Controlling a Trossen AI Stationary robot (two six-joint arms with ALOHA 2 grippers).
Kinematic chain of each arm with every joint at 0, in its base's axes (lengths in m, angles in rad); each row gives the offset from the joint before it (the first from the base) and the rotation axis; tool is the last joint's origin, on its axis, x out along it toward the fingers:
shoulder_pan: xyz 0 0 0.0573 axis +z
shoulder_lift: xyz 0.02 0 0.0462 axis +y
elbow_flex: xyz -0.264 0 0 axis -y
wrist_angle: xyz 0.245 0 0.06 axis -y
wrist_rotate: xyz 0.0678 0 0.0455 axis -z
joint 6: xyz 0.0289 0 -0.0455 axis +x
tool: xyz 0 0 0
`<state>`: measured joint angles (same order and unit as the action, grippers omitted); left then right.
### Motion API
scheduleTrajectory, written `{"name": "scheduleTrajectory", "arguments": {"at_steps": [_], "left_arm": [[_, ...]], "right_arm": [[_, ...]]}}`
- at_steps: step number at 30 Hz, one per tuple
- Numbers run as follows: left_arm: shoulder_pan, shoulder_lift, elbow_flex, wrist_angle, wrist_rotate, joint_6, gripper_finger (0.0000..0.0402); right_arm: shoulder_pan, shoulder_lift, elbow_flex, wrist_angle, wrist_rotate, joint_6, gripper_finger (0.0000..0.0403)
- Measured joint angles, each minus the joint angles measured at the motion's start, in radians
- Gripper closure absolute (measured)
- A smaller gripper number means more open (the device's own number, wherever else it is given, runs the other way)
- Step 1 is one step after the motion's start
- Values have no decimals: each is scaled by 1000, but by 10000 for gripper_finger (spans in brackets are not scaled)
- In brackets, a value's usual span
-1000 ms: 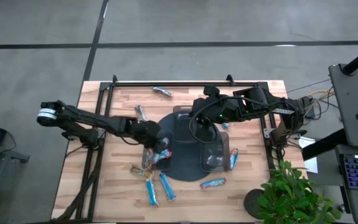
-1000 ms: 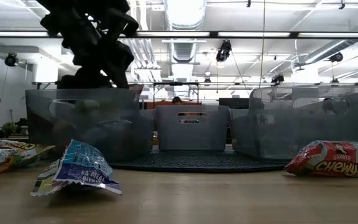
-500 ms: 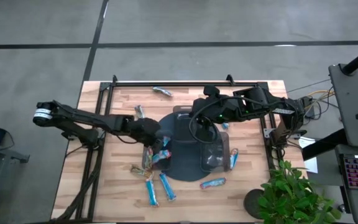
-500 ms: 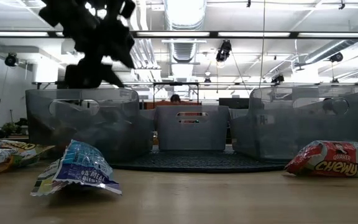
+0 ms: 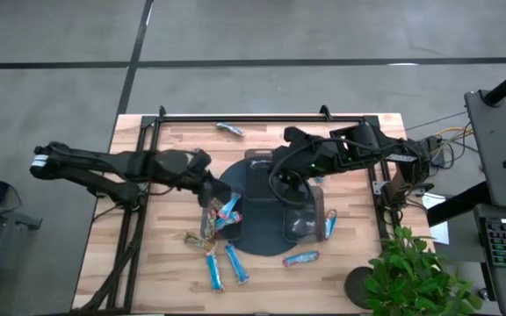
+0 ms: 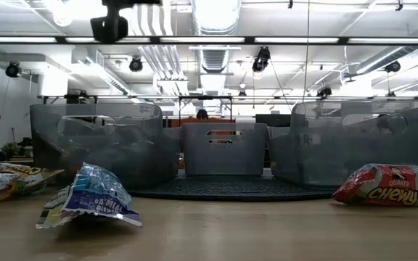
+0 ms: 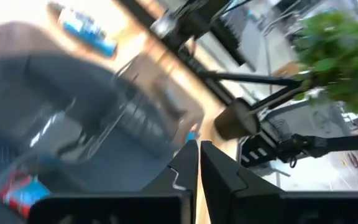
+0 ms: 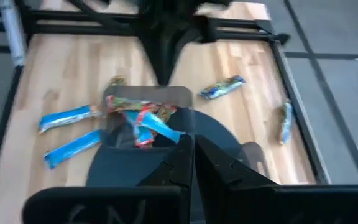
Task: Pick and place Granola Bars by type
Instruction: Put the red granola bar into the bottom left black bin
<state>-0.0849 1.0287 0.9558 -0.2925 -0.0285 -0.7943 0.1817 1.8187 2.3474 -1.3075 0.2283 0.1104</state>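
Observation:
The granola bars lie around a dark round tray (image 5: 266, 230) that carries three clear bins. Red and blue bars fill the left bin (image 5: 224, 212), also seen in the right wrist view (image 8: 143, 121). Blue bars (image 5: 237, 262) lie flat near the table's near edge, and greenish-silver ones (image 5: 229, 129) lie toward the far edge. The low view shows a crumpled blue bar (image 6: 89, 196) and a red bar (image 6: 387, 185) on the wood. My left gripper (image 5: 220, 189) is shut and empty, high over the left bin's far-left side. My right gripper (image 5: 281, 186) is shut and empty above the tray's middle.
A far bin (image 5: 266, 162) and a right bin (image 5: 302, 216) stand on the tray. A black frame rail (image 5: 244, 117) runs along the far edge. A potted plant (image 5: 411, 272) sits at the near right corner. Bare wood lies near the table's far left corner.
My left gripper has risen from just above the left bin's rim to the top of the low view. It has barely moved sideways. The bars in the bin and on the table have stayed where they were.

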Motion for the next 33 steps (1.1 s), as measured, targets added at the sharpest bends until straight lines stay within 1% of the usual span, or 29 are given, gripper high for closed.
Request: {"name": "scheduleTrajectory", "arguments": {"at_steps": [2, 6, 9, 13, 15, 22, 27, 30, 33], "left_arm": [[-5, -22, 28, -2, -15, 62, 401], [-34, -58, 91, 3, -42, 249, 401], [-61, -79, 130, 4, -101, 360, 401], [-105, -112, 146, 3, -186, 485, 401], [-129, -129, 141, 2, -191, 534, 401], [-208, -172, 142, -56, -167, 615, 402], [-219, -194, 190, -160, -167, 614, 402], [-221, -201, 206, -178, -166, 620, 402], [-221, -208, 211, -190, -129, 633, 401]], "right_arm": [[16, 0, 0, 0, -17, -18, 394], [48, 0, 0, 2, -61, -41, 394], [71, 0, 0, 3, -104, -43, 394], [110, 0, 0, 10, -132, -35, 394], [130, 0, 0, 18, -133, -35, 394], [174, 0, 0, 47, -132, 23, 394], [181, 0, 0, 41, -119, 51, 394], [181, 0, 0, 31, -85, 51, 394], [181, 0, 0, 29, -79, 66, 394]]}}
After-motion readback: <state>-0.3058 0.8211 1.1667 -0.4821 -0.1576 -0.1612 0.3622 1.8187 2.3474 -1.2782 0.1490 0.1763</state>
